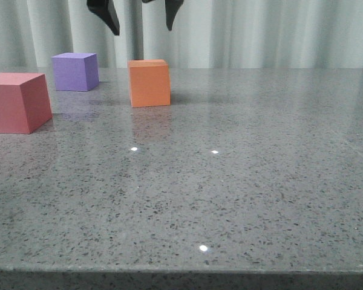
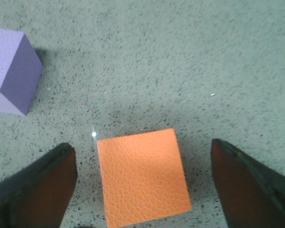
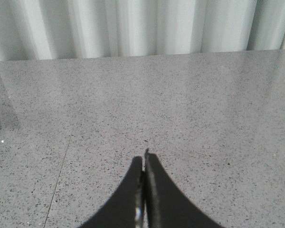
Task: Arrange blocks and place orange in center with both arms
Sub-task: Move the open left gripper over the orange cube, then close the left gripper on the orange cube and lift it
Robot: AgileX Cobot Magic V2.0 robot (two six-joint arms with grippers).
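The near stretch of the grey speckled worktop [image 1: 242, 205] carries only a few light glints. Farther back on the left, the red cube [image 1: 17, 101] sits at the picture's edge, its front face about square to the camera and its right side also showing. Beyond it and a little to the right stands the purple cube [image 1: 76, 71], apart from the red one. To the right of the purple cube is the orange cube [image 1: 149, 83], resting flat on the worktop, apart from both others, its front face almost square to the camera. Being a cube, it has no long axis; in the left wrist view its top face [image 2: 142, 175] is slightly skewed to the fingers. The left pincer [image 1: 141, 18] hangs above the orange cube, fingers spread wide, one on each side and not touching it. Behind hangs a pale pleated curtain [image 1: 260, 33]. The right pincer [image 3: 143, 164] has its fingers pressed together over bare worktop, holding nothing.
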